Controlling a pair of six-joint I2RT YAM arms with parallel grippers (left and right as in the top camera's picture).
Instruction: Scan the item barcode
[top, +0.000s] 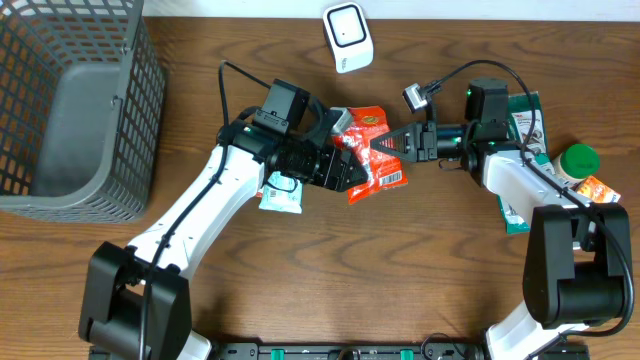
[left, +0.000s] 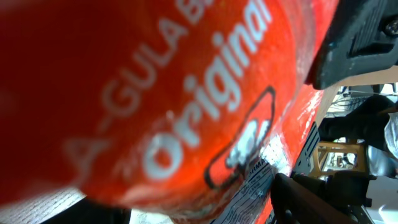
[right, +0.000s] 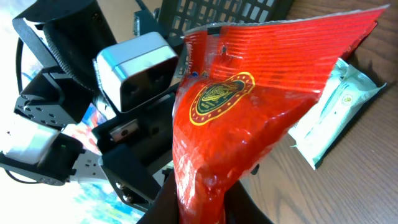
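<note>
A: How many things on the table?
B: Two red bags (one held up, one mostly hidden under the left arm), one white scanner, one grey basket, and one pale packet under the left arm. By the right arm there is a green-capped bottle and a green packet — the rest there is too hidden to count.
A: Where's the held-up bag?
B: Mid-table between the two claws, in front of the scanner and apart from it.
A: And the claws?
B: The right claw is pinched narrow on the bag's right edge. The left claw stands wide with the bag in its gap — whether its fingers press the bag, I cannot tell.
A: Room to move?
B: The basket fills the far left corner and runs off the left edge. The scanner sits at the far edge. Bare wood lies in front of the bag, between the arms.
</note>
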